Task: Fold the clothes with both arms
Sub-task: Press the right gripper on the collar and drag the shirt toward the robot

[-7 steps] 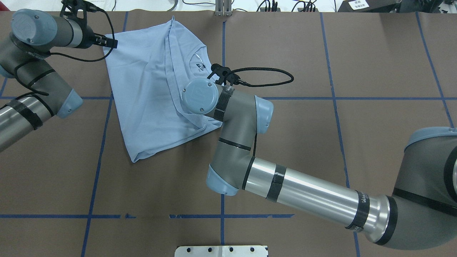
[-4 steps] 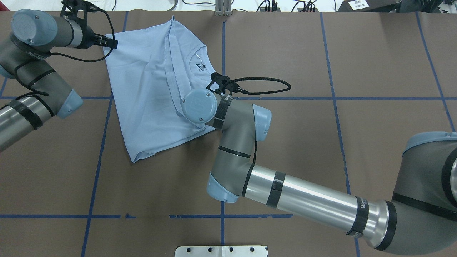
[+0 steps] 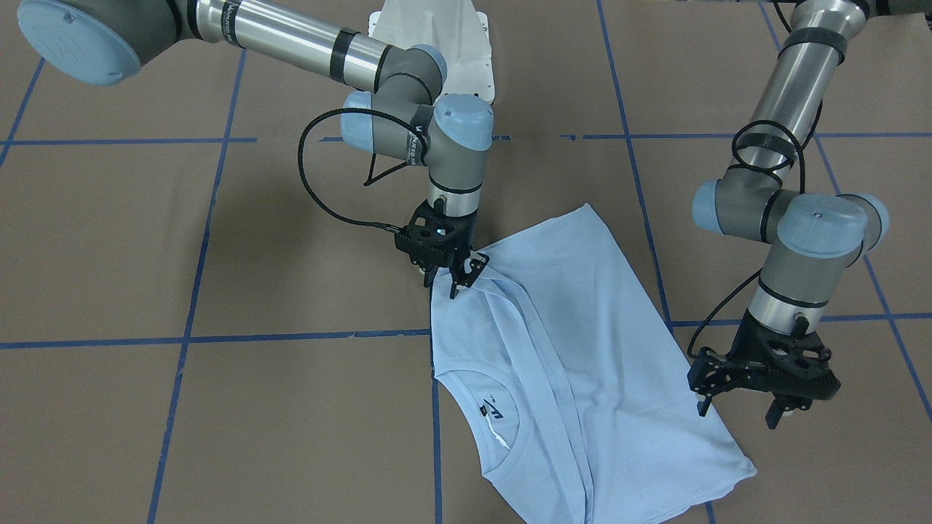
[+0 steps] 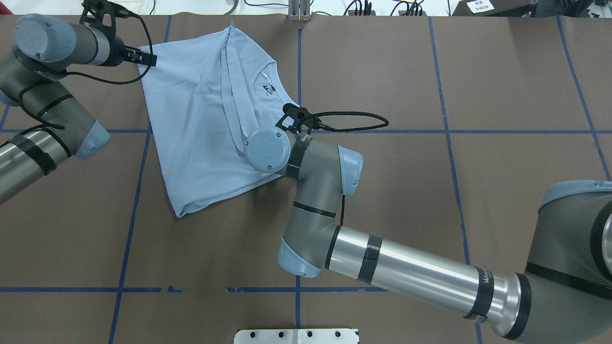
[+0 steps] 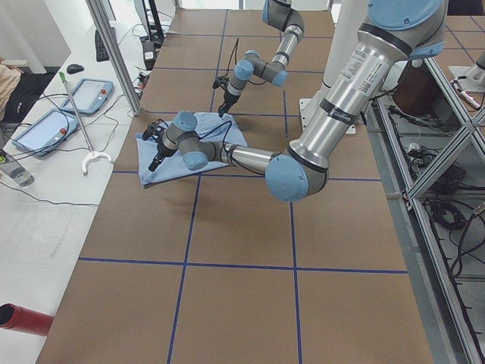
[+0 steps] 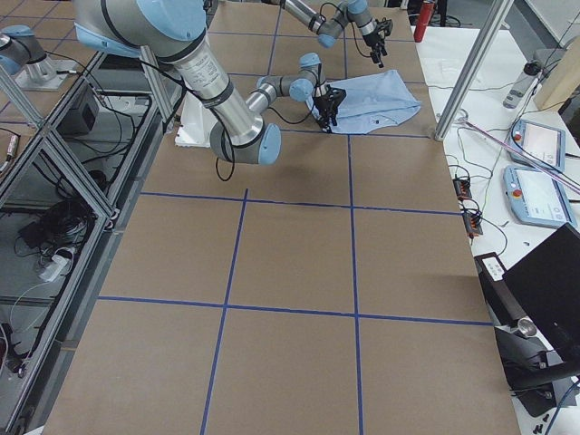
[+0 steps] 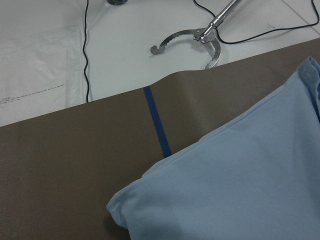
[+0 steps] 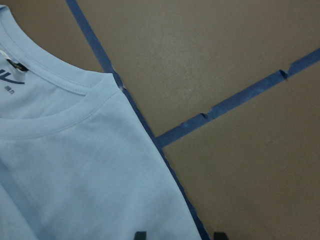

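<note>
The left gripper (image 3: pixel 737 409) hangs wide open over a far corner of the blue T-shirt (image 4: pixel 201 124), which lies partly folded on the table (image 4: pixel 430 191). The right gripper (image 3: pixel 451 276) is open too, straddling the near edge. I think the right one must pinch next.

right gripper (image 3: pixel 444 280) hidden under own wrist (image 4: pixel 267 149) in overhead view | T-shirt (image 3: pixel 582 349) far edge cut by front view's btm | R wrist cam: only fingertips (image 8: pixel 140 235) at btm edge, shirt cut left+btm | L wrist cam: shirt cut right+btm | side views: right + left gripper (image 3: pixel 737 413) too small, jaws can't tell | neck label (image 3: pixel 495 413) txt unreadable
</note>
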Action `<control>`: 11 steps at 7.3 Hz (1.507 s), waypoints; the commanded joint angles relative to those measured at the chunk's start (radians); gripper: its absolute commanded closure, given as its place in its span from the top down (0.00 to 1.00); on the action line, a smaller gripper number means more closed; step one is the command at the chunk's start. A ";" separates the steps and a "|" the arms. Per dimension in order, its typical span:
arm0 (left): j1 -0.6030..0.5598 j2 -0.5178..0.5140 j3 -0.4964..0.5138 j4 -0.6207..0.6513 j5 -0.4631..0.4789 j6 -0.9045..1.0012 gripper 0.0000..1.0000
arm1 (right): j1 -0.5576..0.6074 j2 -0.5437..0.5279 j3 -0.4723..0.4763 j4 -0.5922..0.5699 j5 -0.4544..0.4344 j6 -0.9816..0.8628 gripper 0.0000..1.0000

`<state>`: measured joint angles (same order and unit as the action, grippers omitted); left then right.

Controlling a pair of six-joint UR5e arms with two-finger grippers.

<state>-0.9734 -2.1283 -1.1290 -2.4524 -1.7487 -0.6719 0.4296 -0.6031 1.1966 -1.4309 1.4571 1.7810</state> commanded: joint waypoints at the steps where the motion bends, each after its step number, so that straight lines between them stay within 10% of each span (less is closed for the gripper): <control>1: 0.001 0.001 0.000 0.000 0.000 0.000 1.00 | -0.009 -0.001 0.000 0.001 -0.012 0.000 0.38; 3: 0.001 0.002 0.000 0.000 0.000 0.000 1.00 | -0.011 -0.004 0.001 0.003 -0.014 0.002 0.00; 6: 0.001 0.002 0.000 -0.008 0.000 0.000 1.00 | 0.021 -0.032 0.062 -0.019 -0.015 -0.052 0.00; 11: 0.002 0.002 -0.003 -0.016 0.000 0.000 1.00 | -0.075 -0.557 0.734 -0.120 -0.056 -0.072 0.00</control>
<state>-0.9711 -2.1261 -1.1314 -2.4635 -1.7487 -0.6719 0.4092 -1.0579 1.7941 -1.5218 1.4281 1.7020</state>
